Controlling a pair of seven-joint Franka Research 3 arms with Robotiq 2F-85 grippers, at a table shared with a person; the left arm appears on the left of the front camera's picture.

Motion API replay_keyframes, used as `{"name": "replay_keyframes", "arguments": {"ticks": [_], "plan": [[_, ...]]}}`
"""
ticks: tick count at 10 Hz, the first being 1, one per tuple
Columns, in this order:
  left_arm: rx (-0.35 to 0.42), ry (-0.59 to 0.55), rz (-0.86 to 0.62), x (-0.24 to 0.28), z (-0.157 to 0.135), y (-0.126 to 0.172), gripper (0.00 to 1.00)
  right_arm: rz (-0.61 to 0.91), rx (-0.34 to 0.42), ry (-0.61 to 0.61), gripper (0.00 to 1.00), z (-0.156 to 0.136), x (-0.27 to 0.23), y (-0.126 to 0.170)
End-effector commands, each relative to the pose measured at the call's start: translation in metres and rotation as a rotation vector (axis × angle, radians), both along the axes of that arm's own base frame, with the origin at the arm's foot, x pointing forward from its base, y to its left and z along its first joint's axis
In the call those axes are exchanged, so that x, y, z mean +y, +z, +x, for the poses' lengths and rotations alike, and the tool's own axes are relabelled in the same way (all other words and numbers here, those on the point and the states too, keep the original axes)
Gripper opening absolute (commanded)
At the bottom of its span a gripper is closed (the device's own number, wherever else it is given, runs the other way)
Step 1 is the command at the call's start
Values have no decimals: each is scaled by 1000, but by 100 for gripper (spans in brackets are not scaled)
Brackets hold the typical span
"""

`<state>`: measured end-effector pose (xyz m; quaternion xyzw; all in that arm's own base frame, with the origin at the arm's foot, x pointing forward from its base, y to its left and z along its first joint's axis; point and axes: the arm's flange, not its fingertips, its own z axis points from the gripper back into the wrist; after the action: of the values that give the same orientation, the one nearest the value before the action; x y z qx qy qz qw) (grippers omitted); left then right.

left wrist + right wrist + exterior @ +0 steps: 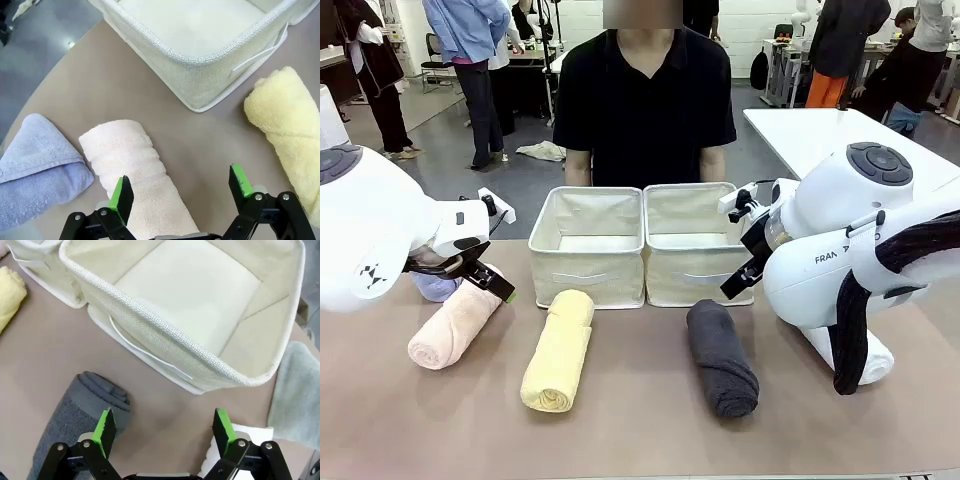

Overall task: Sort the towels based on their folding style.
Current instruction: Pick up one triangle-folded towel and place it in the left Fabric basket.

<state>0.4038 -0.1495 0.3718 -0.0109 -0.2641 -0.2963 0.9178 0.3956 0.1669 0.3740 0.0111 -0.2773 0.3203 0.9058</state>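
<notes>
The brown table (640,440) runs off the front view at 3, 6 and 9 o'clock. A person (642,100) in a black shirt stands behind it at 12 o'clock, hands hidden behind the baskets. My right arm (860,240) bulks in from 3 o'clock, wrist tipped down toward the table. "FRAN" reads on its white shell, and the rest of the word is cut off by a black cable bundle (850,320). My left arm (370,230) enters at 9 o'clock, cropped by the frame, wrist also angled down.

The cream left basket (587,245) and right basket (692,245) sit just beside each other at the table's 12 o'clock. Each carries a white strip (582,277) with no print I can make out.

The dark grey roll (720,360) lies at 6 o'clock of the right basket and the yellow roll (560,352) at 6 o'clock of the left one. The pink roll (450,325) lies at 8 o'clock of the left basket. The white roll (870,360) is mostly hidden behind my right arm. The grey-teal towel (295,390) is cut off at 3 o'clock of the right wrist view, its fold unclear. The light blue towel (35,170) touches the pink roll and is largely covered by my wrist in the front view.

My left gripper (181,187) hangs with jaws spread wide, one green pad over the pink roll's end, holding nothing. My right gripper (164,424) is equally wide and empty, above the bare table. The dark grey roll is at its 8 o'clock and the white roll at its 4 o'clock.
</notes>
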Motion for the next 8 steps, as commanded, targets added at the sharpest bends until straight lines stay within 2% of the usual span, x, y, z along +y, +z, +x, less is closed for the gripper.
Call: {"name": "replay_keyframes", "arguments": {"ticks": [1, 8], "plan": [[0, 0, 0, 0, 0, 0, 100, 0, 0, 0, 100, 0, 0, 0], [0, 0, 0, 0, 0, 0, 100, 0, 0, 0, 100, 0, 0, 0]]}}
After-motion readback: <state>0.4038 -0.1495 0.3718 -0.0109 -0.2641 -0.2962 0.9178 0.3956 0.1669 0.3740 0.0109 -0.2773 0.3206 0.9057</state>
